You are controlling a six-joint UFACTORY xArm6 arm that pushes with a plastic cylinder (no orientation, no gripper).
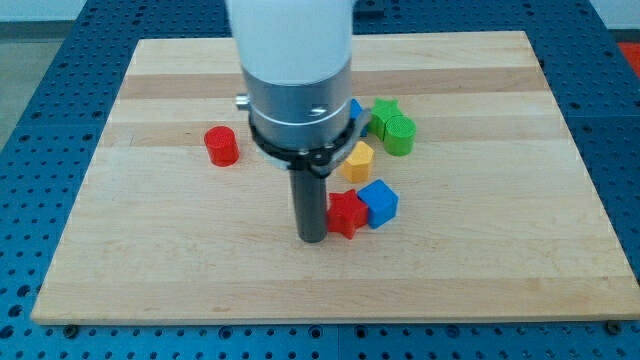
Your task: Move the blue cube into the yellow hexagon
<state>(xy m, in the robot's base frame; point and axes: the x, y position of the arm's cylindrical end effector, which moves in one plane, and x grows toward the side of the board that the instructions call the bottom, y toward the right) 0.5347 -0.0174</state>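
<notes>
The blue cube [379, 203] sits right of centre on the wooden board. A red block [346, 213] touches its left side. The yellow hexagon [358, 159] lies just above them, a small gap from the blue cube. My tip [312, 237] is down on the board, pressed against the left side of the red block, so the red block lies between the tip and the blue cube.
A red cylinder [222, 146] stands at the view's left. Two green blocks [391, 127] sit together up and right of the hexagon. A second blue block [354, 108] peeks out behind the arm's body. The wooden board [500, 260] ends near all four view edges.
</notes>
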